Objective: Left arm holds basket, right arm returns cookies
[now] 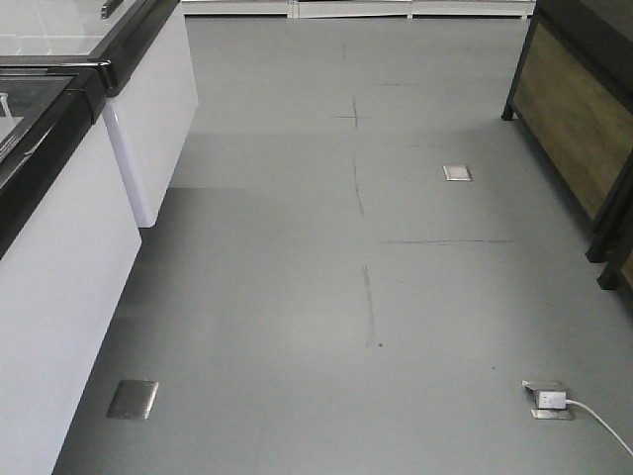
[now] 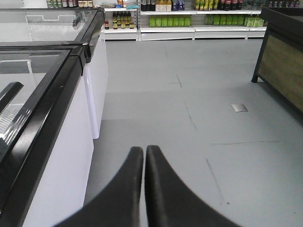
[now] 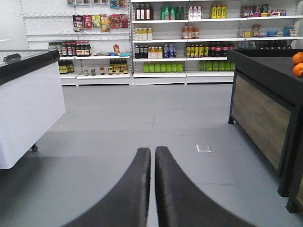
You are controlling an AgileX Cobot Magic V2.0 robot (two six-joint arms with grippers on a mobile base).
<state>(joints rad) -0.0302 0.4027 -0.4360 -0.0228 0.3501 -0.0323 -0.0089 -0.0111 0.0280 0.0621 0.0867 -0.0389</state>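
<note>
The basket and the cookies box are out of view in all three views. My left gripper (image 2: 144,148) is shut and empty, its black fingers pointing over bare grey floor beside a white chest freezer (image 2: 71,156). My right gripper (image 3: 153,150) is shut and empty, held above the grey floor and facing the far shelves. Neither arm shows in the front view.
White chest freezers with black-framed glass lids (image 1: 59,228) line the left. A dark wood-panelled display stand (image 1: 579,119) stands at the right, with oranges (image 3: 298,64) on top. Stocked shelves (image 3: 165,47) fill the far wall. Metal floor plates (image 1: 133,399) and a floor socket with a white plug (image 1: 547,399) dot the aisle.
</note>
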